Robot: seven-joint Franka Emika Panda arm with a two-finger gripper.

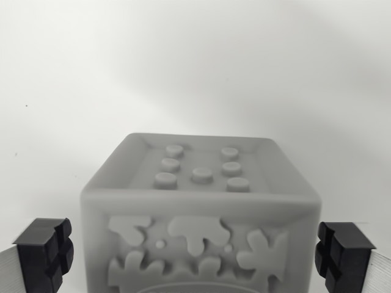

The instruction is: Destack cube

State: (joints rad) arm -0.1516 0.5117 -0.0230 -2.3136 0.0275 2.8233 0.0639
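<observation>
**Grey Cube Between Two Black Fingers**

While the white surface (195, 67) filled most of the wrist view, a big grey cube (200, 213) sat low in the middle, toward six o'clock. Its top had seven round bumps in a sunken square. Its front had raised blobby shapes and two tiny dots. The gripper (195, 253) was spread wide, holding nothing. One black fingertip (46, 253) stood at eight o'clock, just beside the cube. The other was at four o'clock, also just beside it. Neither one clearly touched the cube.
</observation>
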